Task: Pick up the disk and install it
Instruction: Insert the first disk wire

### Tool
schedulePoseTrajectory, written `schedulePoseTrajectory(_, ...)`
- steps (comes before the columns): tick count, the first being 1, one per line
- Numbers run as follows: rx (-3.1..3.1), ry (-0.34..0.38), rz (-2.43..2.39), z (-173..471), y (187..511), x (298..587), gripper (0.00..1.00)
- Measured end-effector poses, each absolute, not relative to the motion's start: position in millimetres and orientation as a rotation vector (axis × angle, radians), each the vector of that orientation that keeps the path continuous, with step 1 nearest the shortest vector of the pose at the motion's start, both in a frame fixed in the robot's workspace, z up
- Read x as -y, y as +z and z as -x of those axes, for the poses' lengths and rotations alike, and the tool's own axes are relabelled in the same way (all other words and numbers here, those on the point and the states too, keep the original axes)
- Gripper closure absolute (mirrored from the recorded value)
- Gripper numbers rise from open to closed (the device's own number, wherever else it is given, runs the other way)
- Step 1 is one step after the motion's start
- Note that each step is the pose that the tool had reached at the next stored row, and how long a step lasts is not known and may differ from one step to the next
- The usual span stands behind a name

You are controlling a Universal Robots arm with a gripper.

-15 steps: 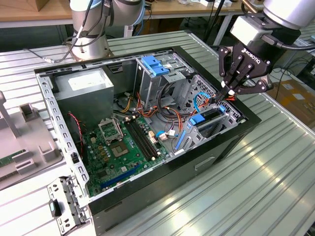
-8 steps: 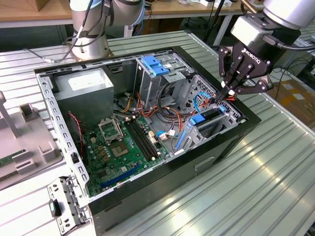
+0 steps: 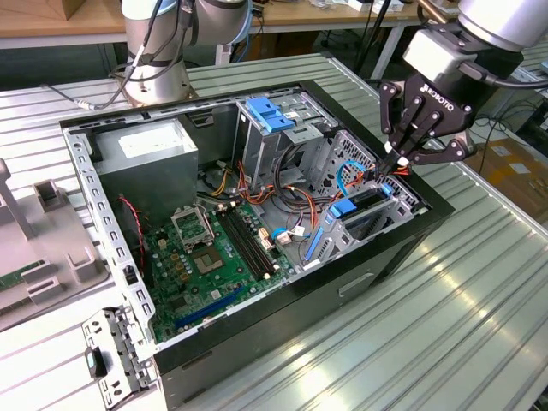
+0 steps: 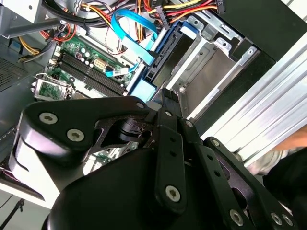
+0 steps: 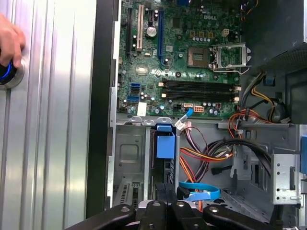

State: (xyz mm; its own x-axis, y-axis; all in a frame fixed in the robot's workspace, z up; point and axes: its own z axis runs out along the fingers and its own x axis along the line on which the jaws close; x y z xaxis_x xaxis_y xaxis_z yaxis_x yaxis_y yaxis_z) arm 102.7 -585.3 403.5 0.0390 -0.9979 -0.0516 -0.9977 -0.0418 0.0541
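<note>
Pressure should likely go straight down the drive bay [image 5: 129,158]; the claw [image 3: 392,163], pressed together, is just above the upright disk [image 3: 370,202].

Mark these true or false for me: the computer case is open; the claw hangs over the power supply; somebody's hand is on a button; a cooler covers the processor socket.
1. The computer case lies open, its motherboard showing. True.
2. The claw hangs over the power supply. False: it is over the drive bay, at the end of the case on the exterior view's right.
3. A hand rests on a round blue-ringed button on the ribbed metal table. True.
4. A cooler covers the processor socket. False: the socket is bare.
</note>
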Motion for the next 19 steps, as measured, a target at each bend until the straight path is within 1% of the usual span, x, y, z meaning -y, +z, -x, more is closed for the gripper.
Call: schedulePoseTrajectory(19,2.021,-0.117,-2.392,-102.7,403.5,585.3,0.89)
